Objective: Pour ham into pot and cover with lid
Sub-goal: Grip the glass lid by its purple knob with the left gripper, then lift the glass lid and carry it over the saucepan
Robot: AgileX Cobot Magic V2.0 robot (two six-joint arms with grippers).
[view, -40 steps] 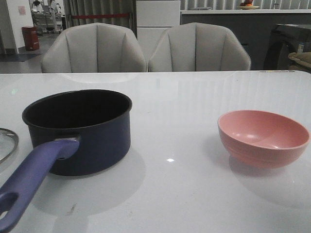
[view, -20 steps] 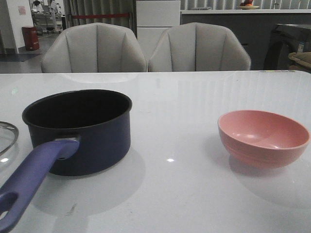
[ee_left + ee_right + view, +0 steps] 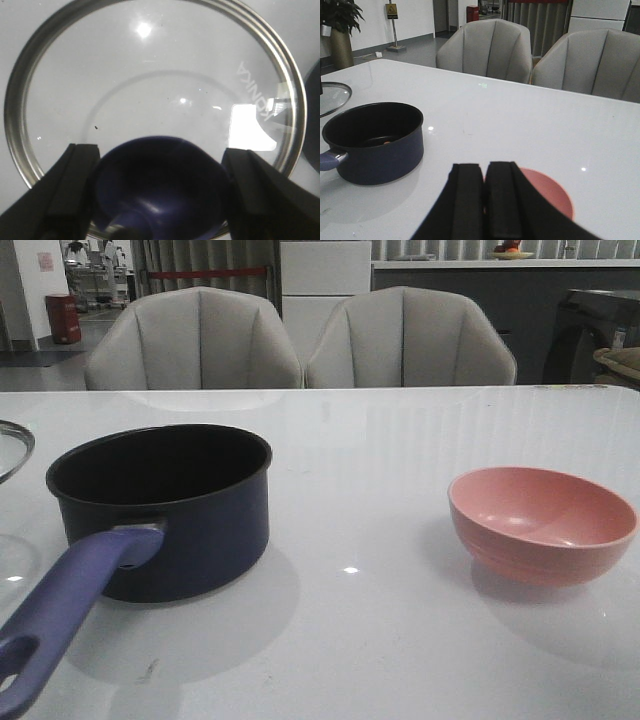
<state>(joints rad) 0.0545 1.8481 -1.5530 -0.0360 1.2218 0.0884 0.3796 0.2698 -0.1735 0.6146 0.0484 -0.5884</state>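
Note:
The dark navy pot (image 3: 200, 530) stands at the left of the table, its purple-blue handle (image 3: 60, 615) pointing toward me. In the right wrist view the pot (image 3: 380, 160) holds a small orange ham chunk (image 3: 386, 142) on its black bottom. My left gripper (image 3: 161, 167) is shut on the purple-blue knob of the glass lid (image 3: 150, 75) and holds it off the table. Only the lid's rim (image 3: 22, 445) shows at the front view's far left edge. My right gripper (image 3: 485, 172) is shut and empty, above the near side of the pink bowl (image 3: 547, 192).
The pink bowl (image 3: 540, 525) sits at the right of the table and looks empty. Two grey chairs (image 3: 300, 340) stand behind the table's far edge. Neither arm shows in the front view.
The lid's rim at the far left has risen from the table to about the height of the pot's rim. The pot and the bowl have not moved.

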